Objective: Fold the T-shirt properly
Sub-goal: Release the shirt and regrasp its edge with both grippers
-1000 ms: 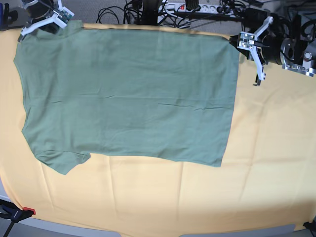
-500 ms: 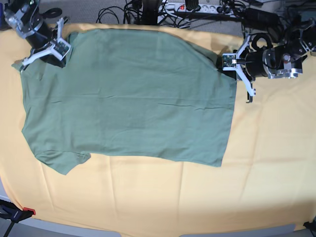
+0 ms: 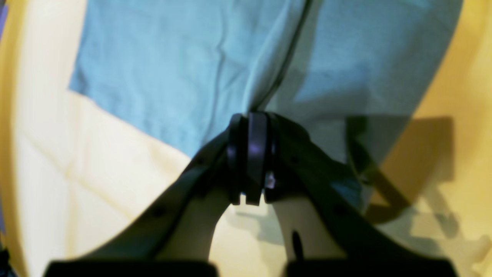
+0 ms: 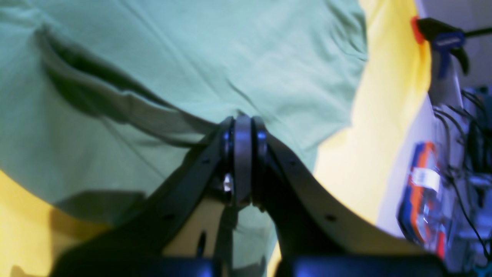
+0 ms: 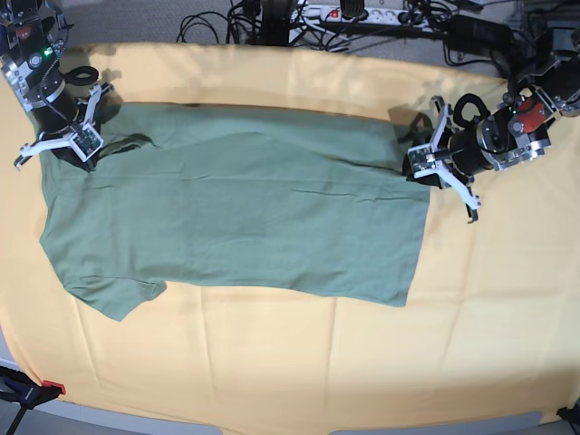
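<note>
The sage-green T-shirt (image 5: 245, 217) lies spread on the yellow-orange cloth (image 5: 317, 362), with its far edge lifted and drawn toward the near side. In the base view my right gripper (image 5: 83, 145) is at the far-left corner, shut on the shirt by the sleeve. My left gripper (image 5: 412, 169) pinches the far-right hem corner. In the left wrist view the T-shirt (image 3: 173, 57) runs up from the shut left gripper (image 3: 250, 119) as a raised fold. In the right wrist view the right gripper (image 4: 242, 123) is shut on a ridge of the T-shirt (image 4: 192, 46).
Cables and a power strip (image 5: 353, 14) lie behind the table's far edge. A red-and-black clamp (image 5: 41, 390) grips the cloth at the front left corner. The same clamp (image 4: 442, 38) shows in the right wrist view at the cloth's edge.
Both grippers have moved from the far edge toward the near side, carrying the T-shirt's far edge with them. The bare cloth behind the shirt has widened.
</note>
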Motion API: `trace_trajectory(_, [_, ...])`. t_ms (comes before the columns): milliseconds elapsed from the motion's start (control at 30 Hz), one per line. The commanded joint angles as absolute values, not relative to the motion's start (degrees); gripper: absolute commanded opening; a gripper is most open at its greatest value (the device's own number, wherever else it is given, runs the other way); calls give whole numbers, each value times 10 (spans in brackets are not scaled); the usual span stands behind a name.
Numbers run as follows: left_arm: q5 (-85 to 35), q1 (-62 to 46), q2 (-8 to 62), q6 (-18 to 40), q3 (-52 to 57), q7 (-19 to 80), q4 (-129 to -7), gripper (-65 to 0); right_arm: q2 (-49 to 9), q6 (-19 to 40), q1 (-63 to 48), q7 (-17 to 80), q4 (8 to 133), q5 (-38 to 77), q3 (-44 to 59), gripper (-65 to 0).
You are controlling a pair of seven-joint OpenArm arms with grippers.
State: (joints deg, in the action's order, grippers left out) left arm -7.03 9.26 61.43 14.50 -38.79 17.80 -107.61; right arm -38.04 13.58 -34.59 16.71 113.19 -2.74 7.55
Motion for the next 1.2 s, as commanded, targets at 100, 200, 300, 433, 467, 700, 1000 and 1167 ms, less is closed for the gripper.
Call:
trace_trajectory(100, [-58, 102, 626, 103, -381, 171, -1082, -650, -389, 116, -344, 177, 1139, -34, 80, -650])
trace_trajectory(200, [-61, 102, 625, 103, -381, 170, -1082, -650, -389, 120, -344, 176, 1139, -29, 80, -650])
trace_trajectory(300, [-62, 102, 626, 102, -381, 183, -1082, -650, -389, 112, -344, 176, 1139, -30, 80, -650])
trace_trajectory(433, [-81, 102, 625, 103, -381, 184, -1082, -650, -387, 89, -344, 173, 1134, -12, 80, -650])
trace_trajectory(467, [-82, 102, 625, 103, -381, 182, -1082, -650, -387, 88, -344, 167, 1132, -7, 80, -650])
trace_trajectory(700, [-80, 103, 625, 102, -381, 180, -1082, -650, -387, 97, -311, 152, 1070, -7, 80, -650])
trace_trajectory(1000, [-71, 115, 628, 103, -381, 170, -1082, -279, -393, 124, -266, 164, 1043, 30, 80, -310])
trace_trajectory(1167, [-31, 116, 639, 123, -381, 172, -1083, -280, -404, 136, -266, 211, 1079, 28, 80, -303])
